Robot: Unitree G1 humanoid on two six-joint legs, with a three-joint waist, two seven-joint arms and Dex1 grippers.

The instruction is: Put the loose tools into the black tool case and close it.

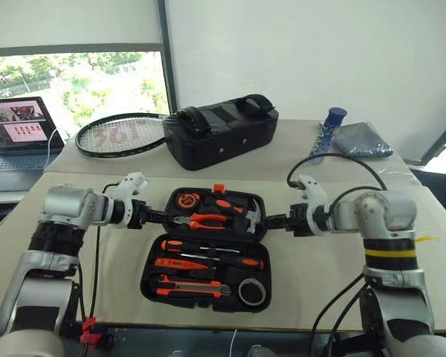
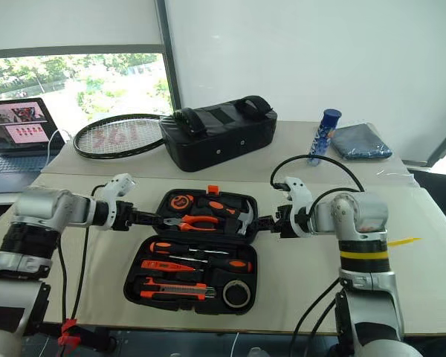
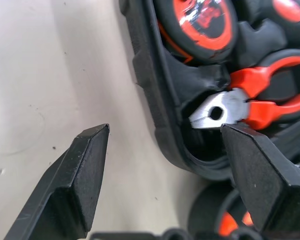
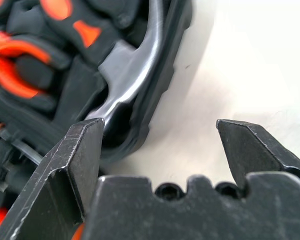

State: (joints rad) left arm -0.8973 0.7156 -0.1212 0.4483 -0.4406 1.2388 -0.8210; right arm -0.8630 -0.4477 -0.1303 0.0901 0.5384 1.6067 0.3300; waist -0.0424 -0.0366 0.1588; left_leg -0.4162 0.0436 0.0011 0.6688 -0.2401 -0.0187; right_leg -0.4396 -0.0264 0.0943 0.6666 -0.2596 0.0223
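The black tool case (image 1: 147, 277) lies open flat on the table, with its orange latch (image 1: 218, 187) on the far edge. In the near half lie two black-and-orange screwdrivers (image 1: 208, 247), a thin red-orange screwdriver (image 1: 180, 263), an orange-black utility knife (image 1: 187, 287) and a dark tape roll (image 1: 252, 291). The far half holds pliers (image 1: 204, 220), a hammer (image 1: 241, 212) and a round tape measure (image 1: 186, 199). My left gripper (image 1: 162, 216) is open at the far half's left rim, which sits between its fingers (image 3: 85, 170). My right gripper (image 1: 271, 221) is open at the right rim, by the hammer head (image 4: 125, 85).
Behind the case stand a black fabric bag (image 1: 219, 134) with handles, a racket (image 1: 119, 135), a blue can (image 1: 328, 130) and a grey cloth (image 1: 363, 141). A laptop (image 1: 15, 137) sits far left. The table's front edge runs just below the case.
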